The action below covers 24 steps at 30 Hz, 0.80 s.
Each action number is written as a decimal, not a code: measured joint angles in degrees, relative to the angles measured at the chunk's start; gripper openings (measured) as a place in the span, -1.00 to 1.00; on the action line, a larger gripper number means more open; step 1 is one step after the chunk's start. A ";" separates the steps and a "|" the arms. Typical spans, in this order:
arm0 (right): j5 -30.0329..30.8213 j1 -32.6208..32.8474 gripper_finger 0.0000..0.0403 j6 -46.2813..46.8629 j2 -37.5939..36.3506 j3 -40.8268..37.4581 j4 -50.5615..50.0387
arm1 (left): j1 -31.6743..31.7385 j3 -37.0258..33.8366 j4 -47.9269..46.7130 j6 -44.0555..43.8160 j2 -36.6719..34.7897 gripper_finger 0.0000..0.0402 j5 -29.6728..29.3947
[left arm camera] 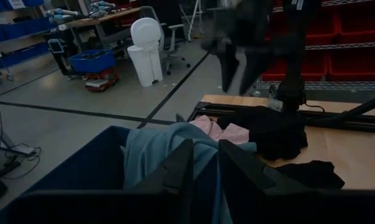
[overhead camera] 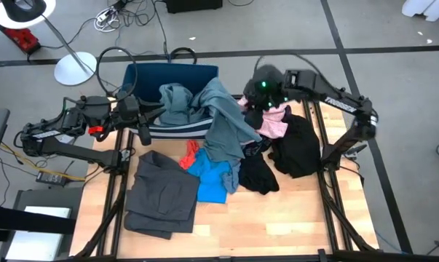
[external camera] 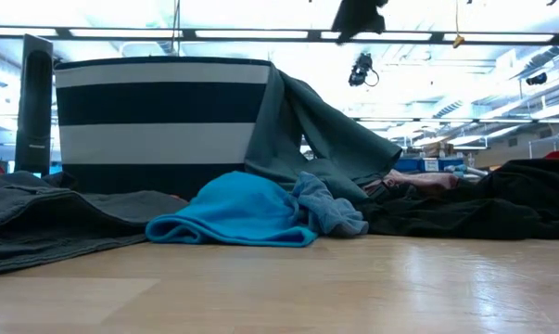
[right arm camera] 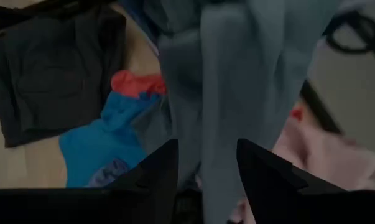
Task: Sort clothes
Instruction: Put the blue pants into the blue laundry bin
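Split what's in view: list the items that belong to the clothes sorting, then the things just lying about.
Job:
- grey-blue fabric garment
- pink fabric garment
- bright blue fabric garment
- dark grey fabric garment
- black fabric garment
- red-orange fabric garment

Lying about:
- white round-based floor lamp
- tangled floor cables

Two dark, jointed arms.
The left arm is matte black with a small red-orange patch near its wrist; the right arm is black too, with pale lettering along one link (unreadable) and a green light glowing at its wrist. Black cables loop over both.
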 joint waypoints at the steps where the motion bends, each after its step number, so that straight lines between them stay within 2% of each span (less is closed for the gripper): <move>1: 0.01 0.26 -0.20 1.21 -1.96 -4.61 3.58 | 0.00 0.00 0.00 0.00 0.00 -0.60 0.11; 5: 0.04 0.80 -0.22 4.81 -8.84 -20.64 16.68 | 0.00 0.00 0.00 0.00 0.00 -0.60 0.62; 12: -0.45 0.66 -0.23 6.38 -11.74 -39.77 25.72 | 0.00 0.00 0.02 0.00 0.00 -0.60 0.63; 19: -3.39 0.64 -0.23 6.52 -8.76 -48.01 42.92 | -0.02 0.00 0.02 -0.26 0.00 -0.60 0.63; 24: -6.81 0.62 -0.23 6.70 -2.50 -48.70 46.74 | -0.02 0.00 0.03 -0.34 0.01 -0.60 0.63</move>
